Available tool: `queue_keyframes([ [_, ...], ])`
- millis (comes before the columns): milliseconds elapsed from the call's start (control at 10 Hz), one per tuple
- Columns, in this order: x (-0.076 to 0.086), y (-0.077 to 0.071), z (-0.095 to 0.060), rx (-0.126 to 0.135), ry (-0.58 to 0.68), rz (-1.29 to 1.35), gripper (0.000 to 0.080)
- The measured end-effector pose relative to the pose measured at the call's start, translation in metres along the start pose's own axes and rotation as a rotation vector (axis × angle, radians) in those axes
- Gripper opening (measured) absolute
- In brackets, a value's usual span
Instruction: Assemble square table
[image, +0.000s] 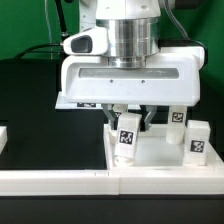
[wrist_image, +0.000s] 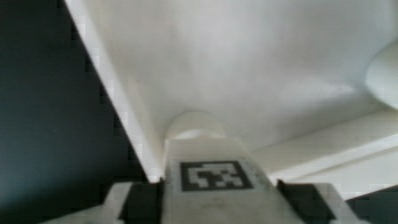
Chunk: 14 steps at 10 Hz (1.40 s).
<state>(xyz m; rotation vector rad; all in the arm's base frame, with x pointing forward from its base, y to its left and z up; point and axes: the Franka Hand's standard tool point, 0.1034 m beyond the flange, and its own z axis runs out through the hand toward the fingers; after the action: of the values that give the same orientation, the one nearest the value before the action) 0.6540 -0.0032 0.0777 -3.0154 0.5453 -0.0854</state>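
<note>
**Mia:** Black table (image: 25, 95) all around, with a green wall behind. What is the pincer (image: 128, 124) doing?

**Ben:** It points down over the tabletop (image: 150, 150). Its two fingers (image: 108, 117) sit on either side of a leg (image: 127, 133), a short white block with a black-and-white tag. In the wrist view the leg (wrist_image: 214, 160) fills the gap between the fingers (wrist_image: 132, 203), so I think the pincer is closing on it.

**Mia:** Where is the tabletop?

**Ben:** Right under the pincer, lying flat with its rim up. In the wrist view it (wrist_image: 231, 60) is the big white sheet beyond the leg, and another leg's round end shows at the edge.

**Mia:** What else is near the tabletop?

**Ben:** Another leg (image: 198, 143) stands at its far side, on the exterior view's right, and a third leg (image: 177, 118) stands just in front of it. A long white rail (image: 60, 181) lies in front of the tabletop.

**Mia:** How should it do this bit well?

**Ben:** I think the leg must go into a corner hole. Keep it straight up, line it up over the hole, then turn it gently. If it tips, it could jam or slip out.
</note>
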Motion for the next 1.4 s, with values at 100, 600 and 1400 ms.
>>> queue_keyframes([
  [100, 0.0, 0.0, 0.0, 0.001, 0.0, 0.082, 0.0294],
  [600, 0.004, 0.003, 0.003, 0.026, -0.031, 0.531, 0.0291],
  [1400, 0.013, 0.005, 0.003, 0.152, -0.124, 1.227, 0.0517],
])
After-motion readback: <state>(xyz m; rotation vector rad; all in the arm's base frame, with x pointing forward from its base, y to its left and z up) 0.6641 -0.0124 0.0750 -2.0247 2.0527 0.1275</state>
